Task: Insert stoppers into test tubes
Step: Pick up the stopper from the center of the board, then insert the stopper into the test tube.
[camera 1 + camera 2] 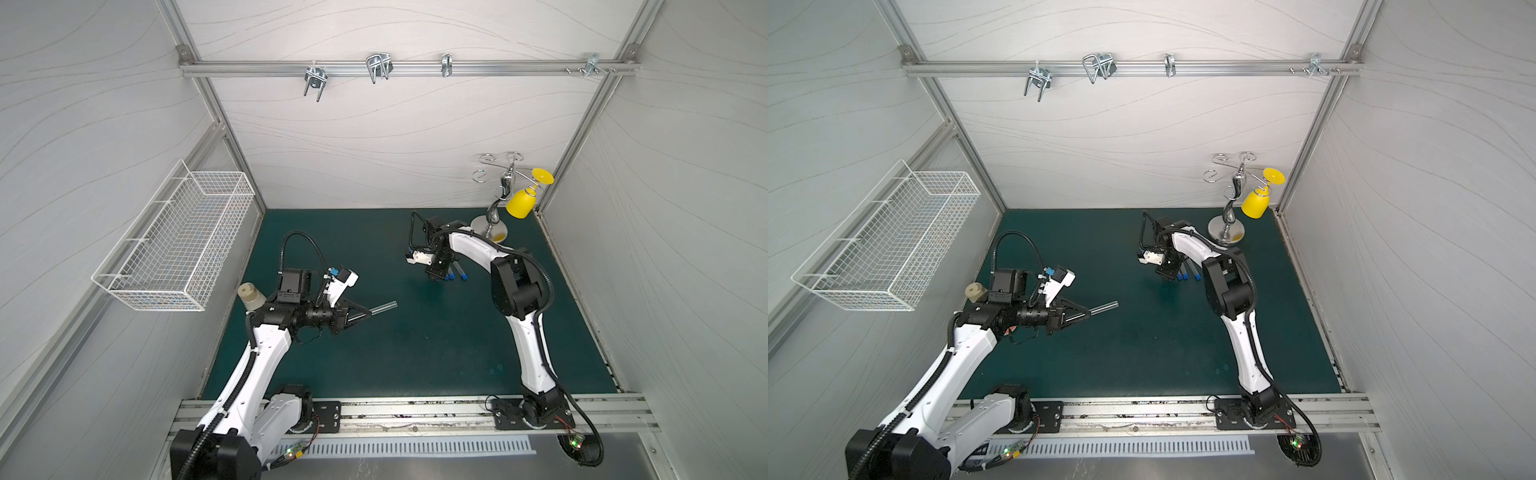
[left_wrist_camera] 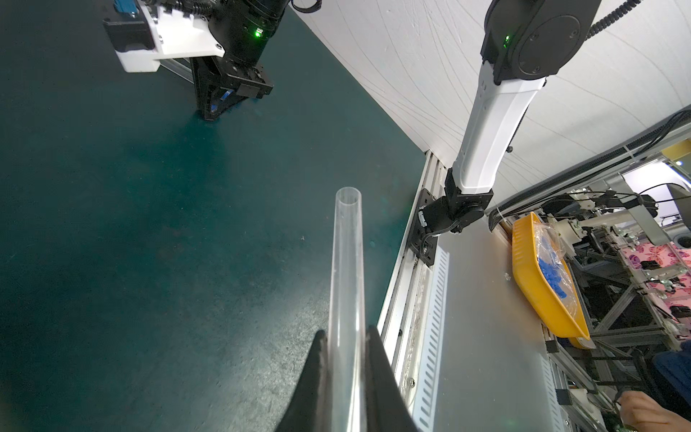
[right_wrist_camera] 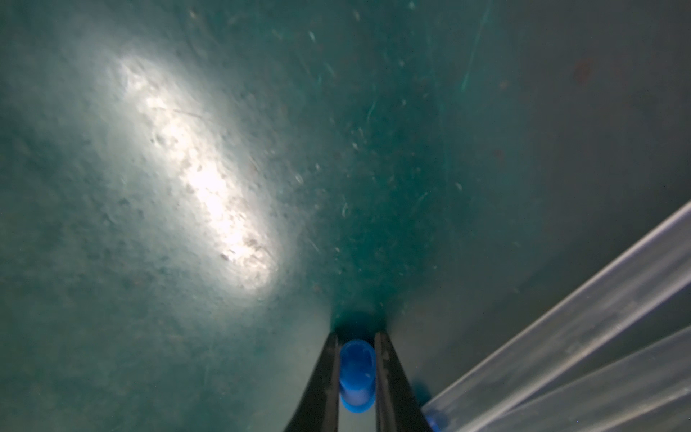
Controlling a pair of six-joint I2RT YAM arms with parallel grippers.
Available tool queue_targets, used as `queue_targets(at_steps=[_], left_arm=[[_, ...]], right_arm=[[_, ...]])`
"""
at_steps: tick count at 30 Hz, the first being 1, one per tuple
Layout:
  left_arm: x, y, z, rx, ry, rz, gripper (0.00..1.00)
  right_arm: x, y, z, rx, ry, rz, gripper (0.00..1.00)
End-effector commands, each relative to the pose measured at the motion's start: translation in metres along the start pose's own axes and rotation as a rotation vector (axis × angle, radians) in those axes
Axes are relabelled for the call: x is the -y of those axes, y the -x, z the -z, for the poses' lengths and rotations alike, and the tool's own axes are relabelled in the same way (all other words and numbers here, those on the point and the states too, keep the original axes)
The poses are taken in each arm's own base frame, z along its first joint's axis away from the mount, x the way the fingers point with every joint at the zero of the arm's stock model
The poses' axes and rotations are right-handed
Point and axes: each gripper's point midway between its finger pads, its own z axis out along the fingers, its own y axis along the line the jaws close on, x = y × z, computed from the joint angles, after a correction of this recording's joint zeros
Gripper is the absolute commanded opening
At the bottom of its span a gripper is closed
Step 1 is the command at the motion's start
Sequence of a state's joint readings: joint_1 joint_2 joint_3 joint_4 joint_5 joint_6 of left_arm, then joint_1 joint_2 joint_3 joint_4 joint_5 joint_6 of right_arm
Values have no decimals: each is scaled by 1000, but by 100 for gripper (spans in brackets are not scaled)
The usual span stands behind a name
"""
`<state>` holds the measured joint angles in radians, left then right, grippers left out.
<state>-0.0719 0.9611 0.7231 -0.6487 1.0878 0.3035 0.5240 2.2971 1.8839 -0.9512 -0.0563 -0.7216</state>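
Nearest: left gripper point(image 2: 346, 336), clamped on a clear tube point(image 2: 346, 262). The tube is held above the mat point(image 1: 415, 353), its open mouth pointing away from the jaws toward bare mid-mat. Farther: right gripper point(image 3: 357, 334), tip-down at the mat, pinching a blue stopper point(image 3: 357, 370). Just beside it: capped tubes point(image 3: 598, 336), lying flat. Back corner: stand point(image 1: 492, 216), close to the right wall.

the left arm point(image 1: 268, 345) stretches forward, forearm and wrist nearly level, and the left claw point(image 1: 366, 313) is clamped on a test tube point(image 1: 386, 306) that sticks out beyond its fingertips. the right arm point(image 1: 530, 345) arches up and folds at the elbow, wrist aimed straight down; the right claw point(image 3: 357, 336) has its fingers point(image 3: 390, 374) pressed against both sides of a stopper point(image 3: 357, 368).
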Motion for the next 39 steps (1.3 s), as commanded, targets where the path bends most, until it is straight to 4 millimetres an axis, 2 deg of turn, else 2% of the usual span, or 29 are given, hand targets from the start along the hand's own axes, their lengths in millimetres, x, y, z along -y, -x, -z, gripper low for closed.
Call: queue_targets(at_steps=[1, 6, 8, 11, 14, 20, 25, 30, 34, 39], left_arm=[[9, 18, 6, 30, 4, -73, 0], [8, 29, 6, 66, -2, -35, 0], [9, 37, 6, 81, -6, -22, 0], [15, 47, 3, 72, -3, -53, 0], [17, 62, 4, 51, 37, -94, 0], [14, 95, 11, 112, 107, -125, 0], [0, 100, 5, 184, 102, -38, 0], [0, 96, 1, 240, 23, -13, 0], [-2, 87, -3, 242, 0, 2, 0], [2, 86, -5, 261, -39, 13, 0]], right_arm=[[-15, 18, 35, 102, 40, -41, 16], [-26, 47, 89, 332, 79, -162, 17], [-25, 57, 117, 459, 89, -247, 16], [-23, 62, 155, 646, 130, -400, 13], [-31, 61, 184, 809, 195, -534, 13], [-39, 56, 229, 1078, 290, -714, 13], [-45, 50, 241, 1234, 401, -945, 9], [-60, 49, 241, 1353, 458, -1149, 10], [-72, 56, 245, 1423, 557, -1241, 11], [-89, 69, 254, 1464, 629, -1270, 10]])
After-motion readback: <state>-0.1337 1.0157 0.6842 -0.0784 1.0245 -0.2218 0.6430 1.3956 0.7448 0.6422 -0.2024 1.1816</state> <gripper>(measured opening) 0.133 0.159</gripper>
